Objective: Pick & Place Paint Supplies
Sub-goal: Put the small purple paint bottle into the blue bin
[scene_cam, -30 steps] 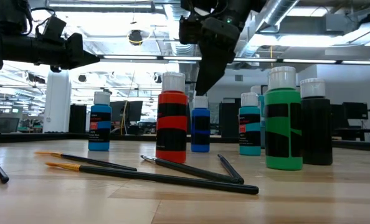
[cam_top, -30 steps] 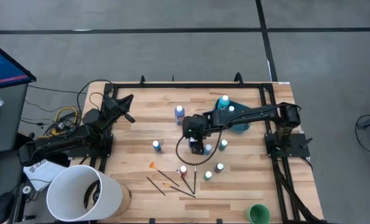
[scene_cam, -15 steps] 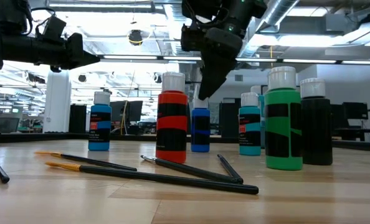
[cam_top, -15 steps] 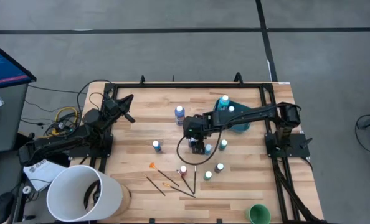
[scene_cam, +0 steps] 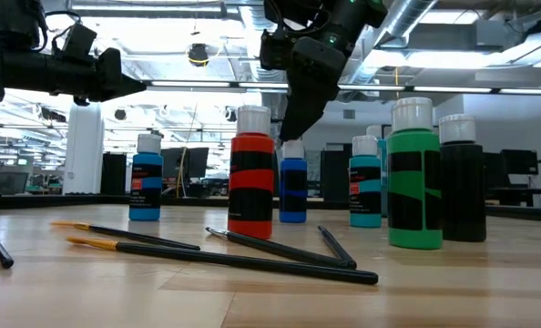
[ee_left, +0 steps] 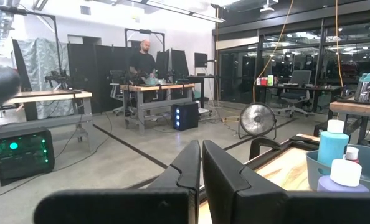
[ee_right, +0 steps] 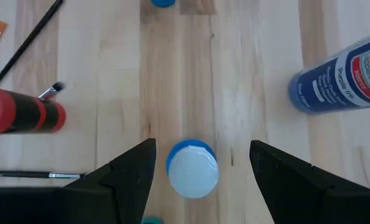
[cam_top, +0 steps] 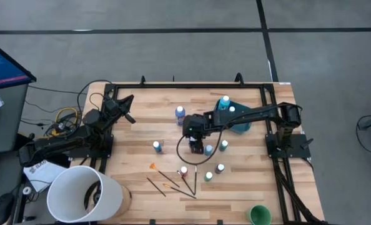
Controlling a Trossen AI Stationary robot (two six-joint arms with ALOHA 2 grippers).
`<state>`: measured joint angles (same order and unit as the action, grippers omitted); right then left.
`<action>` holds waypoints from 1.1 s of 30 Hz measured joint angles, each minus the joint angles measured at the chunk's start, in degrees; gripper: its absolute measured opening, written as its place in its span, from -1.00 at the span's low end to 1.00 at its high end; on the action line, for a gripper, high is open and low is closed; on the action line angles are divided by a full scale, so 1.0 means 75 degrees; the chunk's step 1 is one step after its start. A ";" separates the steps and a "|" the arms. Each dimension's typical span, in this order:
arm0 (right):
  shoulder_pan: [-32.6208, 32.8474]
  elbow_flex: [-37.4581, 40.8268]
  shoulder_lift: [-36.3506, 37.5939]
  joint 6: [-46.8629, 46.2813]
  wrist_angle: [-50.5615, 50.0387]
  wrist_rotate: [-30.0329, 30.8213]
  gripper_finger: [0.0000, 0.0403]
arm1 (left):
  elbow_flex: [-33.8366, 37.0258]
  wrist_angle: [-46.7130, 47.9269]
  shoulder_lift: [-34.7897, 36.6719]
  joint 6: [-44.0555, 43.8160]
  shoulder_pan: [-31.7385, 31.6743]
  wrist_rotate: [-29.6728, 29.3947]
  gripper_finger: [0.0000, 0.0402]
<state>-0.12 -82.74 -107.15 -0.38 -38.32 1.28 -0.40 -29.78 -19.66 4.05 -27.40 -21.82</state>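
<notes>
The desk (cam_top: 148, 100) is pale butcher-block wood inside a dark frame. Small white-capped paint bottles (cam_top: 220, 168) stand upright around its middle, among them a red one (scene_cam: 251, 173), a green one (scene_cam: 413, 175) and a dark one (scene_cam: 461, 179). Thin brushes (cam_top: 171, 183) lie flat near the front. A teal tub (cam_top: 240, 121) sits toward the back, and a big white bucket (cam_top: 84, 195) overlaps one front corner.

Even overhead light falls on my bench (cam_top: 235, 187), with only soft, short shadows under the bottles. At bench height the ceiling lights (scene_cam: 161, 36) glare white, leaving my arms as dark silhouettes; the nearest brushes (scene_cam: 225, 260) are slightly soft. My left wrist camera shows a brightly lit hall and a blurred near pincer (ee_left: 200, 168).
</notes>
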 joint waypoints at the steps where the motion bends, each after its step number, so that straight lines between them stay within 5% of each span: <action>1: 0.0000 0.0002 0.0000 0.0021 0.0000 0.0000 0.27 | 0.0000 0.0000 -0.0001 -0.0003 0.0001 0.0000 -0.96; 33: 0.0000 0.0545 0.0003 -0.0091 0.0497 -0.0003 0.17 | 0.0000 -0.0041 -0.0002 -0.0003 0.0000 -0.0002 -0.96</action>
<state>-0.12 -78.65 -107.13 -1.06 -34.59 1.26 -0.40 -30.09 -19.68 4.03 -27.40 -21.84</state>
